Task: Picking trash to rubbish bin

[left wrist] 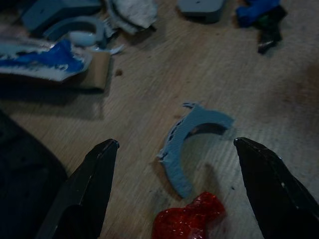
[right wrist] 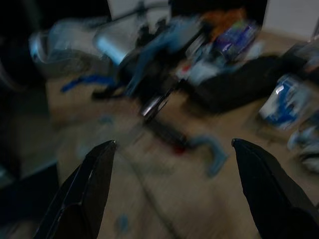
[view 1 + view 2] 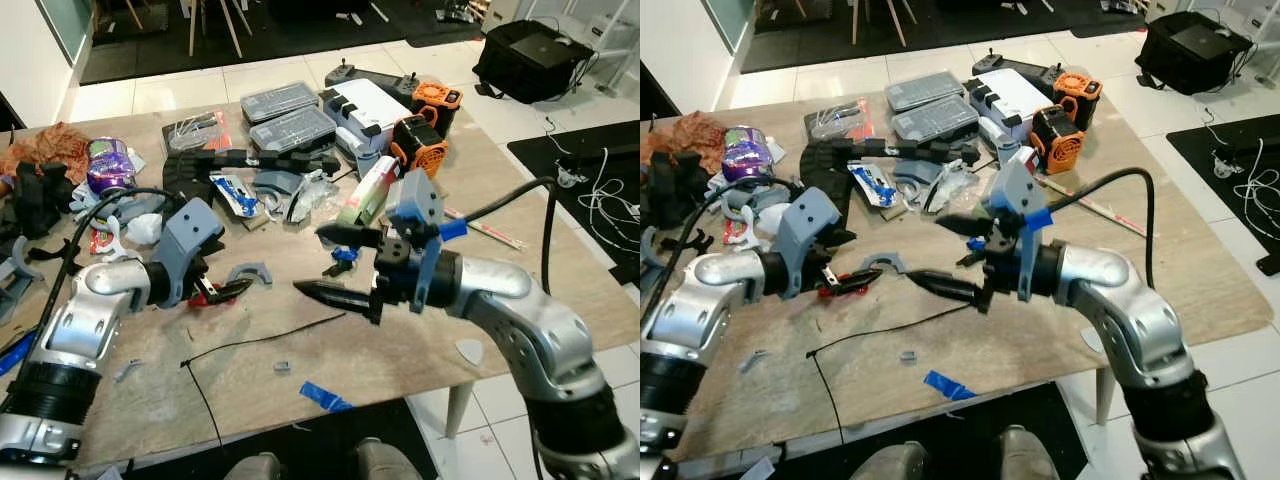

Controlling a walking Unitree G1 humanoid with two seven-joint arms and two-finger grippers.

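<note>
Here, my left tool sits low over the cluttered wooden worktop, its two black fingers spread apart and gripping nothing. Between those fingers, close to their tips, lies a crumpled piece of shiny red wrapper; whether either finger touches it cannot be told. Just beyond the wrapper, touching or nearly touching it, rests a curved grey-blue plastic arc flat on the wood. Farther past the fingertips lie a blue-and-white torn packet and white crumpled paper.

My right tool hangs above the worktop, well apart from my left tool, with its long fingers wide open and empty, pointing toward my left side. Its wrist view is blurred; the clutter ahead of it cannot be told in detail. Below that tool a thin black cable runs across the wood, and nearer me than the cable lies a strip of blue tape. Beyond the right tool stand grey plastic parts cases and an orange-and-black device.
</note>
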